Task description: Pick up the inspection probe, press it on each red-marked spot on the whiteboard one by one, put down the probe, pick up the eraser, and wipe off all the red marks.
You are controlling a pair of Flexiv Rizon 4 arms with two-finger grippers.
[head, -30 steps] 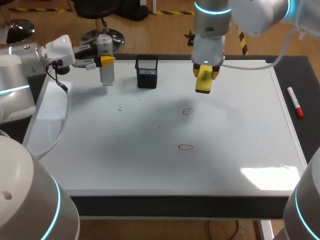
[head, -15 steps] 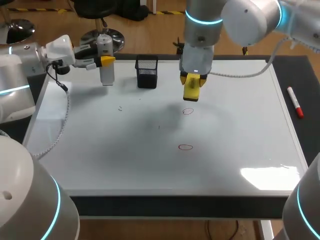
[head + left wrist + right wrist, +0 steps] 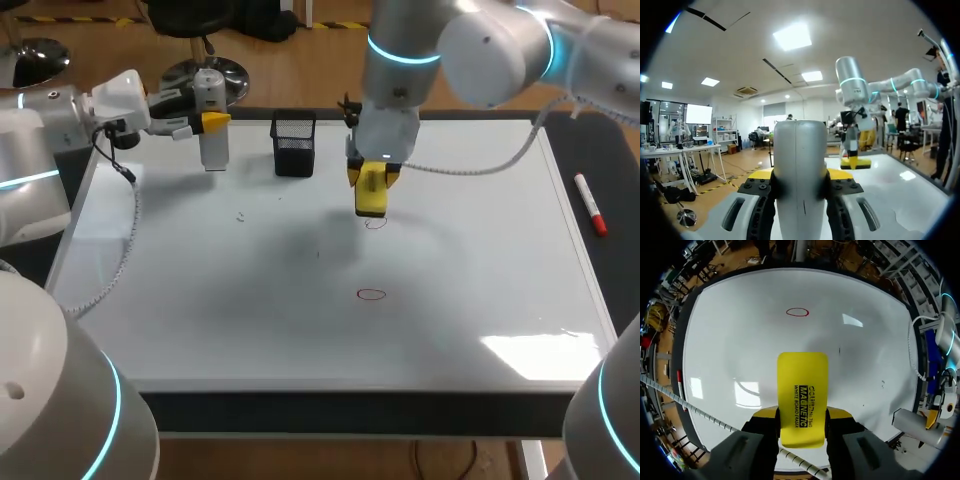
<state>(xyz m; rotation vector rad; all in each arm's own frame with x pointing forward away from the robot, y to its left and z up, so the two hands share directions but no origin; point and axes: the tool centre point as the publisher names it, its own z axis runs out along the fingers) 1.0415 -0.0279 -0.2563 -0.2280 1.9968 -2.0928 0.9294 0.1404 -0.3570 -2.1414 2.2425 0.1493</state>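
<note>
The right gripper point(image 3: 370, 182) is clamped on a yellow whiteboard eraser point(image 3: 371, 198), one finger on each long side, with the pad pointing down at the whiteboard point(image 3: 480, 250). Over the last second this arm has swung from the board's far edge, near the middle, leftward and downward. The eraser's lower edge now sits right at the farther red ring point(image 3: 376, 223), which shows just in front of it. The pad is not touching the surface yet.

In the right wrist view, the eraser point(image 3: 802, 395) fills the space between the fingers of the right gripper point(image 3: 802, 415). Well ahead of it lies the second red ring point(image 3: 797, 312), which is untouched.

The left gripper point(image 3: 211, 122) has not moved in that time. It hangs off to the right gripper's left, over the board's far left corner, closed around the grey inspection probe point(image 3: 212, 150). The probe stands upright between the fingers, clear of the board. A black mesh pen holder point(image 3: 294, 145) stands between the two grippers.

Judging from this, the pressing step looks finished, though the probe has not been put down. Wiping seems about to begin at the farther ring, and the nearer ring would come next.
</note>
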